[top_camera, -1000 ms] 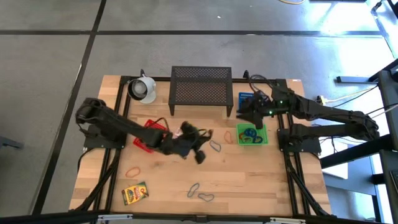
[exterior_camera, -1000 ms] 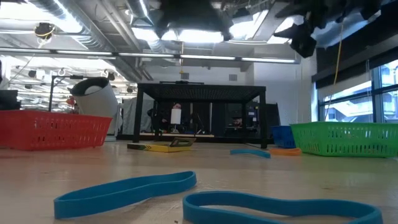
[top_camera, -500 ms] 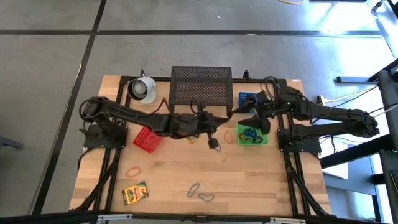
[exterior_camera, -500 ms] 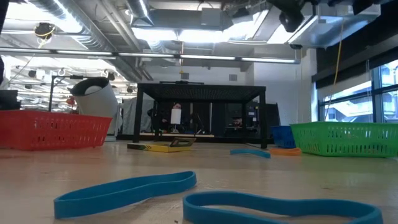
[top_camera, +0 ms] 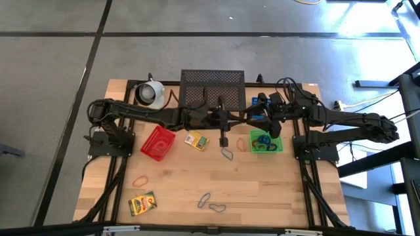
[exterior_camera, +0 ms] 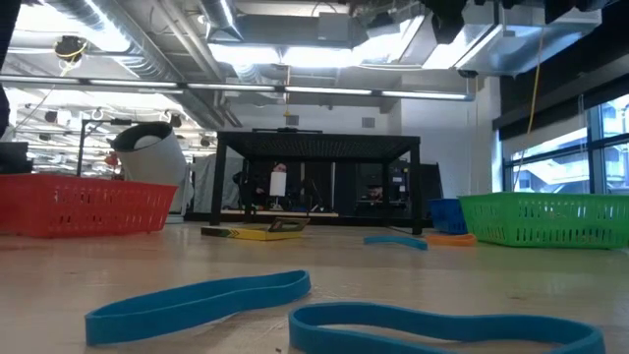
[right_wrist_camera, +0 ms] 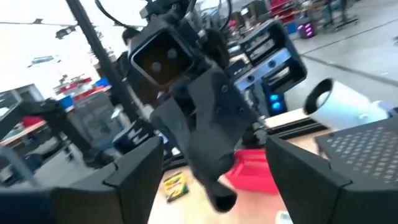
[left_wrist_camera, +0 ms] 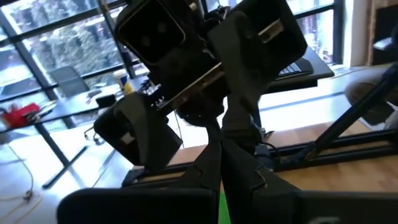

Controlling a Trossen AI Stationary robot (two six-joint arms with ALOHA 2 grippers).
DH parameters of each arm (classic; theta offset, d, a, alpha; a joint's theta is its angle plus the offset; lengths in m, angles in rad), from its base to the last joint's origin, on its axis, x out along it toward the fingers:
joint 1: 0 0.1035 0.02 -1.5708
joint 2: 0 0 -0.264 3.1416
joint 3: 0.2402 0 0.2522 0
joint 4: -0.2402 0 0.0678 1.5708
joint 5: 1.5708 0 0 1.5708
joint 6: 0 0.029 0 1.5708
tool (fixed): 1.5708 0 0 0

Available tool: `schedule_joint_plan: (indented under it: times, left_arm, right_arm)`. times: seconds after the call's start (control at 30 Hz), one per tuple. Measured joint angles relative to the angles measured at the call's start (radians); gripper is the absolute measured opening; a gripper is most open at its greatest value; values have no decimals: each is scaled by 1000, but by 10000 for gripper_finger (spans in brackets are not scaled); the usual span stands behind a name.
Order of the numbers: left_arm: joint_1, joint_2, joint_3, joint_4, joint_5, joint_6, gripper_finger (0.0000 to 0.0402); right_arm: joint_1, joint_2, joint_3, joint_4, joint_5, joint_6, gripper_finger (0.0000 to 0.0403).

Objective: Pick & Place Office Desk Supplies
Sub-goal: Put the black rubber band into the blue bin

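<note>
Left gripper [top_camera: 224, 139]: clenched, empty, mid-tabletop | grey loop [top_camera: 227, 153]: directly below, toward the front edge, long axis diagonal | right gripper [top_camera: 257, 116]: released, farther, beside green basket [top_camera: 252, 145].

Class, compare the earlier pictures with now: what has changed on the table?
The left hand, shut, swung from beside the red basket across toward the right hand, which opened and shifted slightly toward the black shelf. Loops, mug and green basket stayed put.
</note>
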Motion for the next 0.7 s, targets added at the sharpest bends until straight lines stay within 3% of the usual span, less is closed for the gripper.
schedule_joint_plan:
  times: [0.17,0.3,0.7]
  left_arm:
    - [26,0,0,-11,26,21,3]
    - [34,0,0,-10,25,39,3]
    - [33,0,0,-8,-5,74,3]
  right_arm:
    - [0,4,0,10,56,3,262]
    - [0,4,0,10,84,4,221]
    - [0,4,0,11,93,7,14]
